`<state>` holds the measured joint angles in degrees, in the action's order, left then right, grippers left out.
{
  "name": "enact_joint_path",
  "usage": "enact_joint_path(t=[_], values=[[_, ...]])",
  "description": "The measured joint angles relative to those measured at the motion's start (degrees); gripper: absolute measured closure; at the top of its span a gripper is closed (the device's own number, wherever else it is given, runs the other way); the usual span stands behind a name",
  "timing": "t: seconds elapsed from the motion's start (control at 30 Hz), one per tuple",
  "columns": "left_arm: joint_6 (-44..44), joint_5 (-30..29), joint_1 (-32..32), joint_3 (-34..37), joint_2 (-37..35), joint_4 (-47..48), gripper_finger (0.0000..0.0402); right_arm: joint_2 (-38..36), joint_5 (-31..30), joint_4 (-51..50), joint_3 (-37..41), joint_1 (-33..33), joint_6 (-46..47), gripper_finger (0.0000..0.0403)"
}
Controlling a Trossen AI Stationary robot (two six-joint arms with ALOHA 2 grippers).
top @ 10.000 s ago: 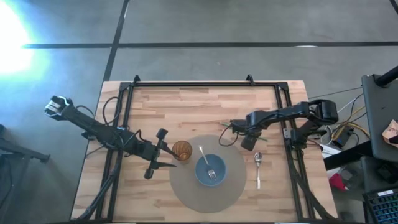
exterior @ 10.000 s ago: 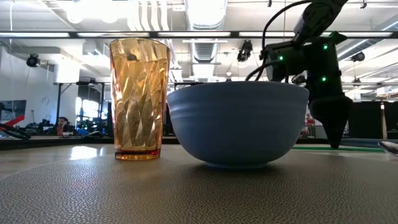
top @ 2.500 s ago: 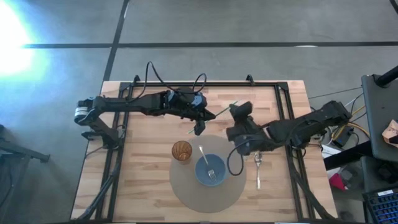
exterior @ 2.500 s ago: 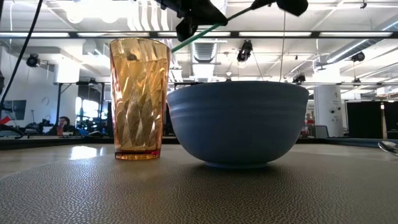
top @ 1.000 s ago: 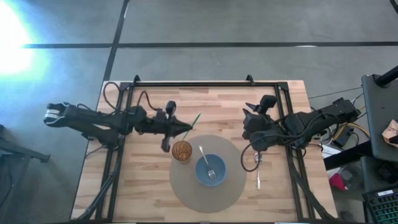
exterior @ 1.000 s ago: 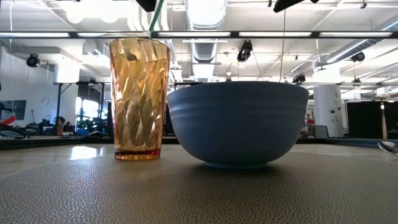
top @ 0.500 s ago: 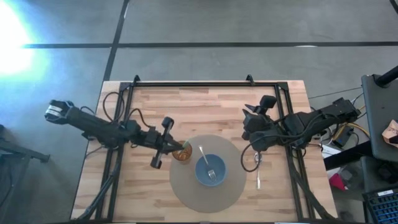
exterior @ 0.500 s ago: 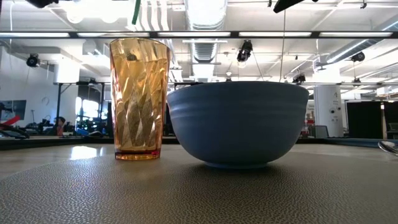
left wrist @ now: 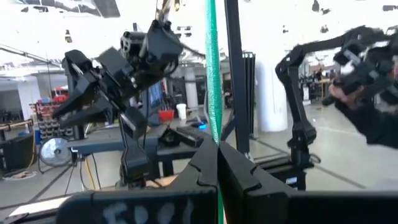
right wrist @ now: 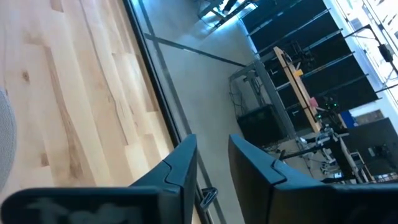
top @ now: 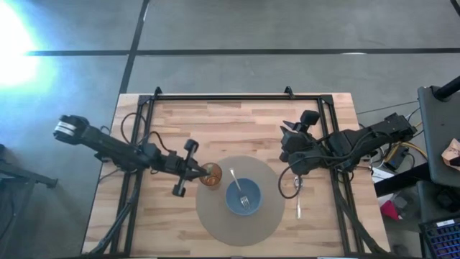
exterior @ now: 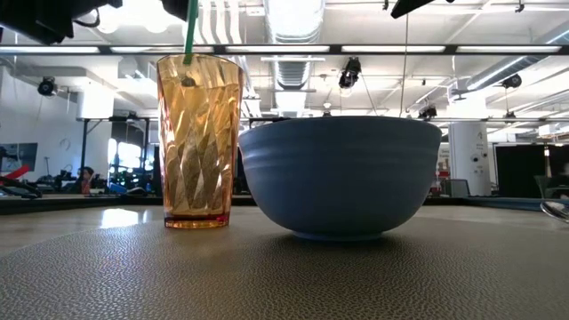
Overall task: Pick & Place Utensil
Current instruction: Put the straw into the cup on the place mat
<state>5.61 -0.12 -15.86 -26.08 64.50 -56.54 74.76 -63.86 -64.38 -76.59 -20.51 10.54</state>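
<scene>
A thin green straw [exterior: 189, 27] stands upright over the amber cup [top: 210, 175], its lower end at the level of the cup's rim [exterior: 188, 60]; whether it reaches inside I cannot tell. My left gripper [top: 198, 170] is just left of the cup, shut on the straw. The cup and a blue bowl [top: 243, 198] holding a fork stand on a round grey mat [top: 215, 223]. My right gripper [top: 287, 144] hangs above the table right of the mat, open with nothing between its fingers [right wrist: 183, 165]. My left gripper pinches the green straw's shaft [left wrist: 214, 134] between its two fingertips. The fingers come nearly level from the table's left and lie across the straw. The straw stands upright, most of it rising above the fingers [left wrist: 202, 165], clear of the table.
A spoon [top: 298, 193] lies on the wood just right of the mat, under my right arm. A black frame [top: 237, 97] runs along the table's far edge and both sides. Bare wood lies between the far frame and the mat.
My left gripper has come back beside the amber cup, still shut on the straw. The straw has tipped from a slant to upright and now stands over the cup's rim.
</scene>
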Motion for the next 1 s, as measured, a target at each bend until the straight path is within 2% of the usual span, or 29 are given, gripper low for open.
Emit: enact_joint_path(t=[0.17, 0.57, 0.8, 1.0], values=[[1.5, -0.2, 0.0, 0.2, 3.4, -1.7, 0.0401, 0.0, 0.0, 0.1, 0.0, 0.0, 0.0, 0.0312], [1.9, -7.7, 0.0, 0.1, 12.7, -10.1, 0.0401, 0.0, 0.0, 0.2, 0.0, 0.0, 0.0, 0.0327], [-0.2, -11.5, -0.1, 0.2, 15.2, -10.5, 0.0401, 0.0, 0.0, 0.2, 0.5, 0.0, 1.4, 0.0319], [-1.9, -16.7, -0.1, 1.8, 14.6, -10.5, 0.0401, 0.0, 1.0, 0.1, 1.4, 0.0, 1.5, 0.0312]])
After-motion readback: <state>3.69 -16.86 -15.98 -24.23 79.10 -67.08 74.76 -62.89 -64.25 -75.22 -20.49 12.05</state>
